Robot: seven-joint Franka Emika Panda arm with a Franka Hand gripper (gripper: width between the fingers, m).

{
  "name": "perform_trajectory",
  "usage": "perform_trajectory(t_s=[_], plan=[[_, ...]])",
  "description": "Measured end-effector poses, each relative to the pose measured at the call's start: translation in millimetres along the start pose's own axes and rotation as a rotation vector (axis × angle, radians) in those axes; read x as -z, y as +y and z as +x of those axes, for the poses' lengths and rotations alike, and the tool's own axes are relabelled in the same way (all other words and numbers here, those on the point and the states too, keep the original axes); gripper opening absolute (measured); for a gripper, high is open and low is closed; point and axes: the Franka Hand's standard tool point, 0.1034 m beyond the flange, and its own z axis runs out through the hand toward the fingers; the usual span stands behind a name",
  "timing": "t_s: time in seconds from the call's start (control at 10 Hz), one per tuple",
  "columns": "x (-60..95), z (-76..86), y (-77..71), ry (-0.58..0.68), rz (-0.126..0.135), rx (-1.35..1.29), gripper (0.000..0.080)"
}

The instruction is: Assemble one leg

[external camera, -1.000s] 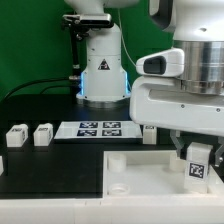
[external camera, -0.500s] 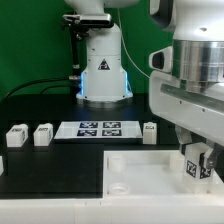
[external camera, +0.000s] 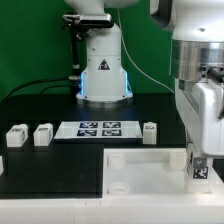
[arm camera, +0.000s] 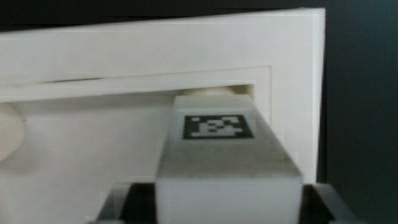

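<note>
My gripper (external camera: 201,165) is shut on a leg (external camera: 200,171), a chunky white block with a black-and-white tag, and holds it upright over the near right corner of the large flat white square part (external camera: 145,168). In the wrist view the leg (arm camera: 217,150) fills the space between my dark fingers (arm camera: 132,205), and its far end sits at a corner hole (arm camera: 208,93) of the square part (arm camera: 107,60). I cannot tell whether the leg touches the hole. Three more legs stand on the black table: two on the exterior view's left (external camera: 17,136) (external camera: 43,133) and one near the middle (external camera: 149,132).
The marker board (external camera: 98,128) lies behind the square part. The robot base (external camera: 103,70) stands at the back, with cables running to the exterior view's left. A green backdrop closes the rear.
The wrist has turned, carrying the leg with it. The leg sits at the same height, at the square part's right corner. The loose legs have not moved.
</note>
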Motion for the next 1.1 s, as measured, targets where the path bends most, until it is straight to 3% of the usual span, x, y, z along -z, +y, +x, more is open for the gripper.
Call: perform_trajectory(t_s=[0.1,0.2,0.3,0.4,0.5,0.8,1.1], plan=[[-0.8,-0.5,0.5,0.000,-0.001,0.001,0.0366],[-1.0,-0.8,0.6,0.000,-0.001,0.021,0.0366],[-0.9,-1.0,0.5,0.000,-0.001,0.061,0.0547],[-0.6,-1.9,0.0,-0.001,0.003,0.101,0.0547],[-0.5,-2.0,-0.3,0.000,0.005,0.200,0.0631],[0.4,-3.3,-0.4,0.002,0.006,0.616,0.0649],[1.7,-8.2,-3.9,0.011,0.030,1.008,0.0649]])
